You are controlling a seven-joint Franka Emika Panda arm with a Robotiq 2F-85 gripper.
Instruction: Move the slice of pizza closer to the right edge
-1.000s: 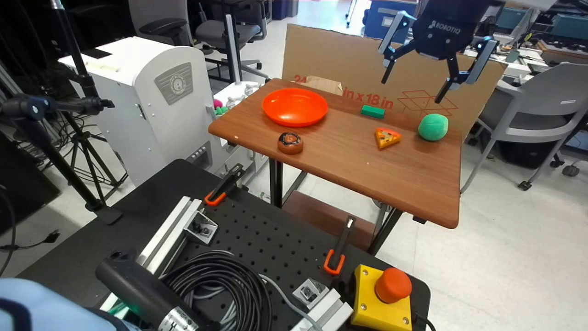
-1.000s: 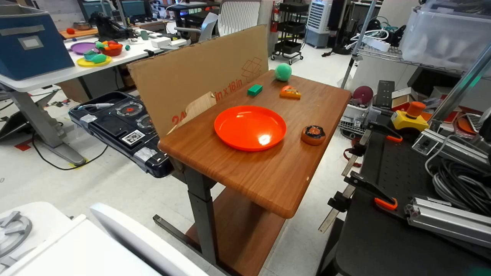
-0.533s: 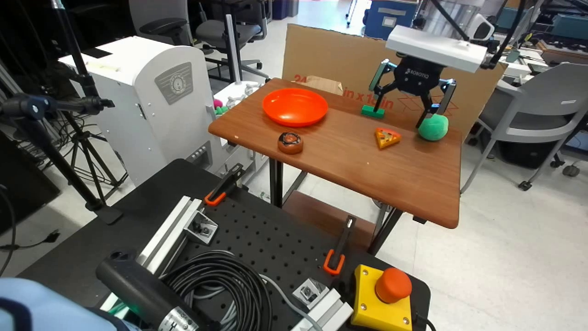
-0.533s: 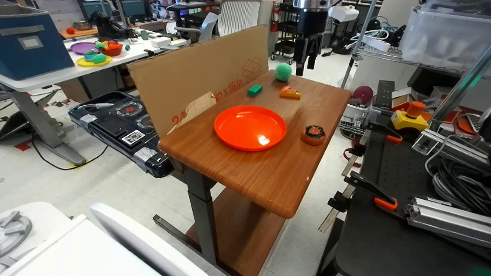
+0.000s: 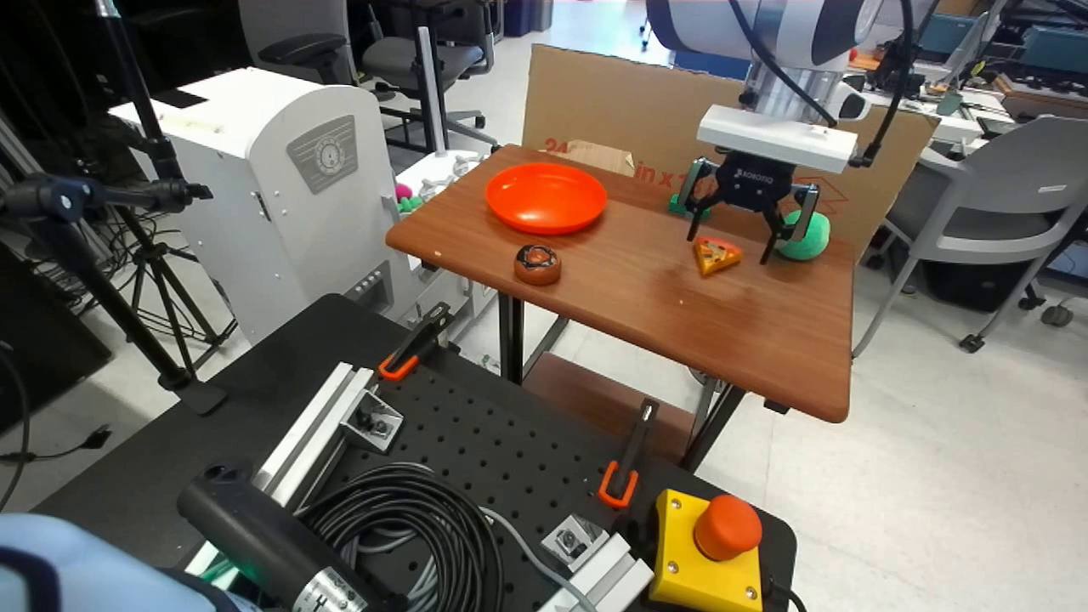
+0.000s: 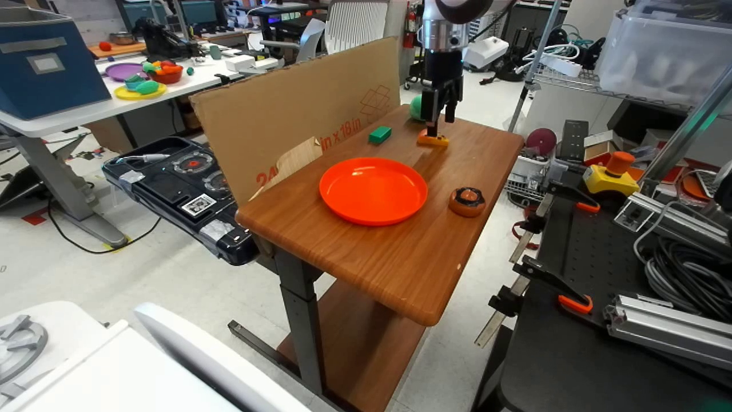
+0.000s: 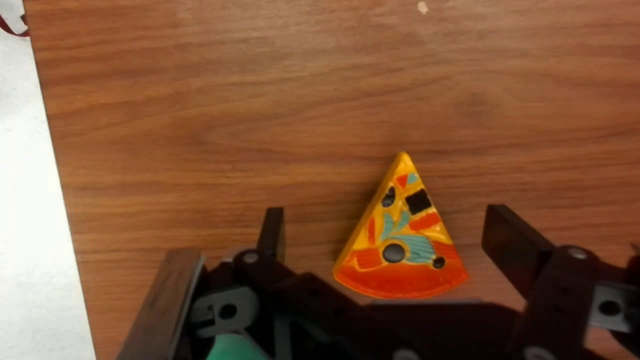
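The slice of pizza, a small orange-yellow wedge with red, black and bluish spots, lies flat on the wooden tabletop in both exterior views (image 5: 716, 256) (image 6: 436, 142) and in the wrist view (image 7: 400, 245). My gripper (image 5: 728, 250) is open just above it. In the wrist view my gripper (image 7: 384, 215) has one finger on each side of the slice, with a gap on both sides and its tip pointing away from the gripper body. One finger hides part of the slice in an exterior view (image 6: 441, 127). The right edge (image 5: 851, 340) of the tabletop lies past the green ball.
A green ball (image 5: 814, 236) stands beside the gripper, partly behind a finger. A green block (image 5: 677, 206) lies near the cardboard sheet (image 5: 612, 110) along the far side. A round orange plate (image 5: 546, 197) and a brown donut (image 5: 537, 265) sit toward the other end.
The arm has come down from high above the table to just over the slice, shifting across from beside the green ball. The gripper stays open. The slice has not moved.
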